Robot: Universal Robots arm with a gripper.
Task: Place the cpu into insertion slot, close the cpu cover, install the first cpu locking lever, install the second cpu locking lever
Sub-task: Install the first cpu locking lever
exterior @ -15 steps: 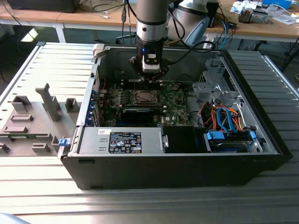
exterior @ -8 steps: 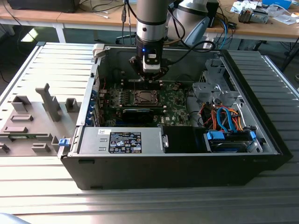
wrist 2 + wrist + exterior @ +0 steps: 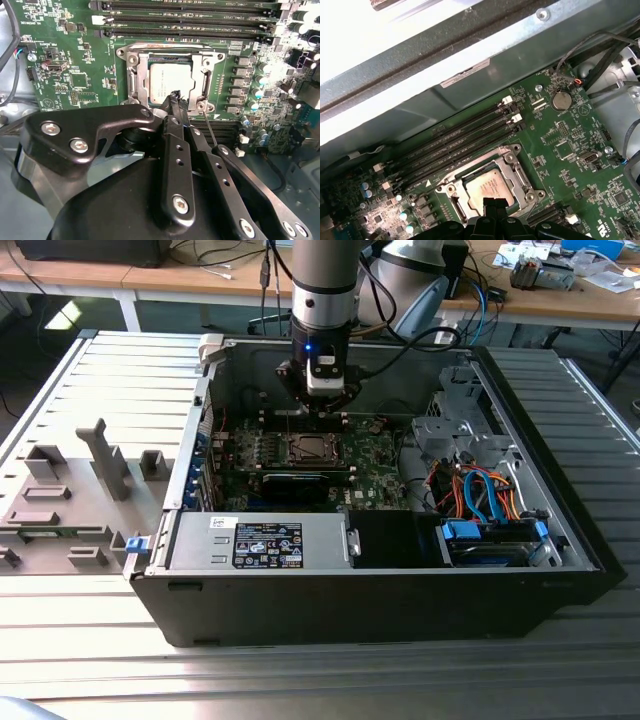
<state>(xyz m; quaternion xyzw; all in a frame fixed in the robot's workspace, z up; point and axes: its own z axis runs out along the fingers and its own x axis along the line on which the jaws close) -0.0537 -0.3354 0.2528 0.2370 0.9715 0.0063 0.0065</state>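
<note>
1. An open desktop computer case (image 3: 380,570) lies on its side on a ribbed metal table (image 3: 90,640). The arm reaches down into it from above.
2. The gripper (image 3: 176,99) hangs over the green motherboard (image 3: 75,50), its tip above the near edge of the socket. In the second wrist view the two black fingertips (image 3: 172,97) sit pressed together with nothing between them.
3. The cpu (image 3: 170,82), silvery-grey top up, sits flat inside the insertion slot (image 3: 487,187). In both wrist views it looks square to the socket.
4. The cpu cover (image 3: 137,75), a grey metal frame with a square window, lies down around the chip, which shows through the window.
5. A thin metal locking lever (image 3: 210,127) runs out slantwise from beside the socket corner, close to the fingertips. I cannot tell whether it is latched.
6. Long black memory slots (image 3: 455,145) run in a row just beside the socket, on the side away from the gripper.
7. In the exterior view, a power supply (image 3: 260,540) with a label sits at the case's near wall, and blue and orange cables (image 3: 480,495) lie to the exterior view's right.
</note>
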